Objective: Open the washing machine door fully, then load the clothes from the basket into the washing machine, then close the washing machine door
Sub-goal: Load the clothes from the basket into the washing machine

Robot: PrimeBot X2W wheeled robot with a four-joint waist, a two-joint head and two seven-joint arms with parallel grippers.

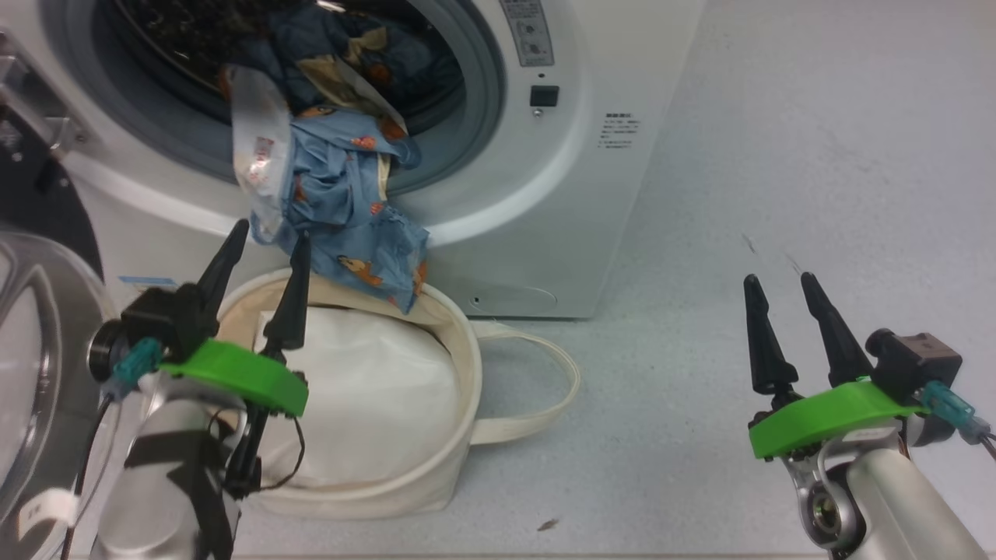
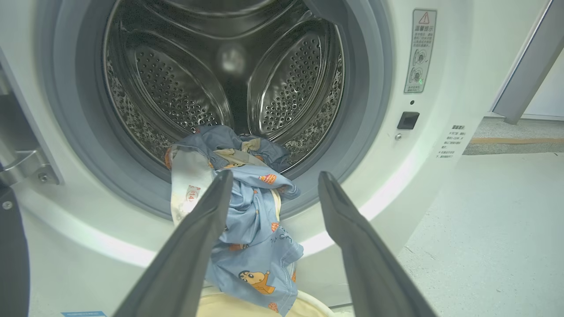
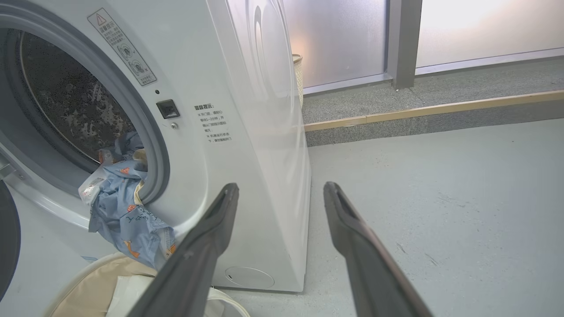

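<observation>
The white washing machine stands with its door swung open at the left. Blue printed clothes lie partly inside the steel drum and hang out over the grey gasket, down toward the basket. The cream basket sits on the floor before the machine and holds white padding. My left gripper is open, its fingertips just below the hanging clothes, holding nothing. My right gripper is open over bare floor to the right. The clothes also drape from the opening in the right wrist view.
One basket loop handle lies on the grey floor to the right of the basket. A raised step with a wooden edge and frosted glass panels run behind the machine. A small dark scrap lies on the floor in front.
</observation>
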